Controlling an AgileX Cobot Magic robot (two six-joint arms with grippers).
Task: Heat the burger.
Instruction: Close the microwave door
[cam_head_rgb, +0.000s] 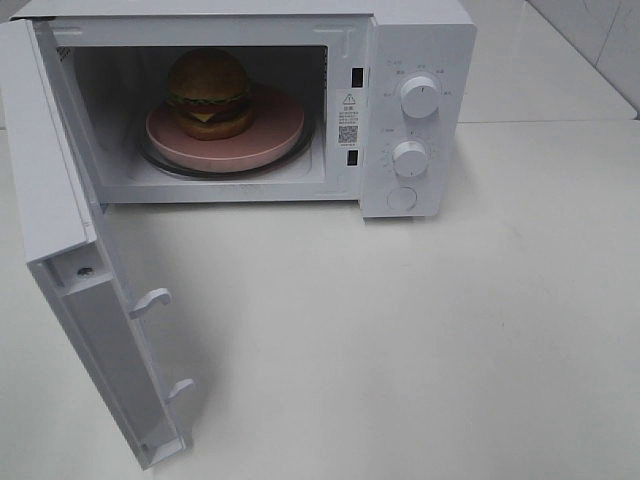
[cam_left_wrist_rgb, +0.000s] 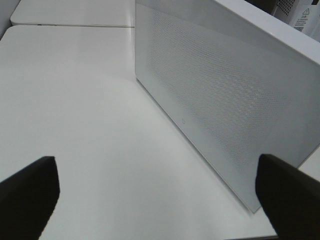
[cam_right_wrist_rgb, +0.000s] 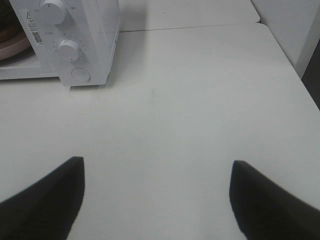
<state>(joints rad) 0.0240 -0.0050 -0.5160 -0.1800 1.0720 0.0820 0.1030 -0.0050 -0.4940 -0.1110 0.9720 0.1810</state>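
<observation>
- The round burger with a glossy golden-brown bun, green lettuce and yellow cheese (cam_head_rgb: 208, 92) sits on a round pink plate (cam_head_rgb: 270, 135). The plate rests on the glass turntable (cam_head_rgb: 160, 163) inside the cavity of the white microwave oven (cam_head_rgb: 420, 35).
- The cavity holds nothing else that shows, so loading looks done.
- The oven's white door (cam_head_rgb: 65, 220) stands swung wide open on the left side, with its two latch hooks exposed.
- By my judgement, what is left is to shut that door and then set the upper round white dial (cam_head_rgb: 418, 97) and the lower round white dial (cam_head_rgb: 410, 158) to start the heating.
- The left end effector (cam_left_wrist_rgb: 156, 160) has its dark fingers spread wide apart and holds nothing. It hangs over the white bench (cam_head_rgb: 420, 340), just beside the door's perforated outer face.
- The right end effector (cam_right_wrist_rgb: 157, 161) is also spread apart and empty, above bare bench in front of the control panel and apart from it.
</observation>
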